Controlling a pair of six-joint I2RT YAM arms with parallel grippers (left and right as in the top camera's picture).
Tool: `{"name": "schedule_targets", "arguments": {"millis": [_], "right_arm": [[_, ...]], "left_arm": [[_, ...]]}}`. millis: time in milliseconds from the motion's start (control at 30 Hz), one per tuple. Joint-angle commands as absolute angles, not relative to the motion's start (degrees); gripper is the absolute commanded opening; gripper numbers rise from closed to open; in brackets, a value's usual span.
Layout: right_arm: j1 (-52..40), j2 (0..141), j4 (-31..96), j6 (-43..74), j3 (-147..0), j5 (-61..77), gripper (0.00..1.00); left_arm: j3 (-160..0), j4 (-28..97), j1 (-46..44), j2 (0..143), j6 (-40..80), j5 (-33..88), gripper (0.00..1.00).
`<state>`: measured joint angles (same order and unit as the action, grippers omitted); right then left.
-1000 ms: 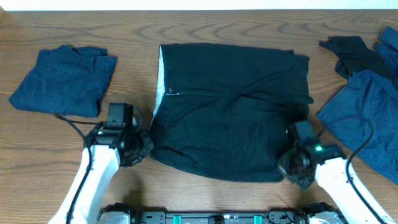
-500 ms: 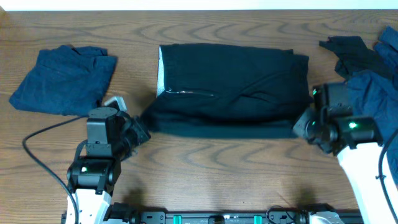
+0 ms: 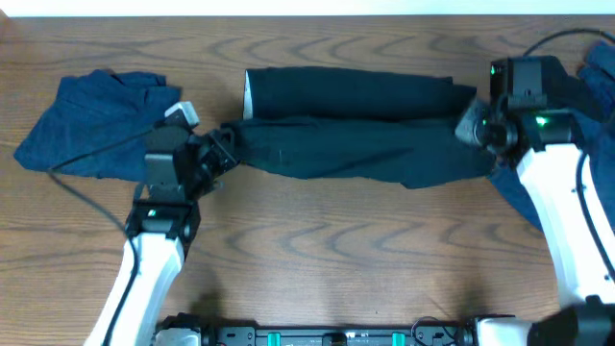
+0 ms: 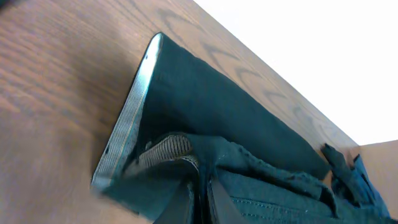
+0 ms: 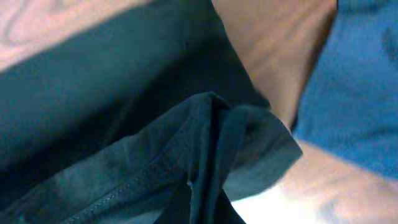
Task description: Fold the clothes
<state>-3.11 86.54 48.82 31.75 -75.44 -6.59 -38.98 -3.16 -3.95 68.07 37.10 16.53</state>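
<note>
Your left gripper [image 3: 227, 152] and right gripper [image 3: 470, 125] clamp opposite edges of the black shorts [image 3: 356, 149]. Bare table [image 3: 336, 252] lies at 6 o'clock.

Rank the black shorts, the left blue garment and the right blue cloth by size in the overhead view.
1. Black shorts, the widest spread.
2. Left blue garment.
3. Right blue cloth: least showing, but the right arm and the frame edge hide much of it, so its rank is unsure.
</note>
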Motion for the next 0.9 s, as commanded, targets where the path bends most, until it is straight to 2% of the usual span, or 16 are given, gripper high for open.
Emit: {"name": "schedule_targets", "arguments": {"millis": [0, 200, 400, 867], "right_arm": [[-2.1, 89.3, 45.8, 30.2, -77.4, -12.1, 0.01], [-2.2, 93.8, 38.3, 30.9, -77.4, -12.7, 0.01], [-2.1, 98.2, 34.4, 33.7, -77.4, -14.0, 0.01], [-1.9, 105.1, 28.9, 39.2, -77.4, -14.2, 0.01]], "left_arm": [[-41.2, -7.9, -3.6, 73.3, 37.4, 14.3, 0.06], [-41.7, -24.9, -3.6, 83.4, 37.4, 14.3, 0.06], [-41.7, -35.5, -3.6, 91.5, 38.7, 14.3, 0.06], [-46.2, -38.3, -3.7, 101.5, 38.9, 14.3, 0.06]]}}
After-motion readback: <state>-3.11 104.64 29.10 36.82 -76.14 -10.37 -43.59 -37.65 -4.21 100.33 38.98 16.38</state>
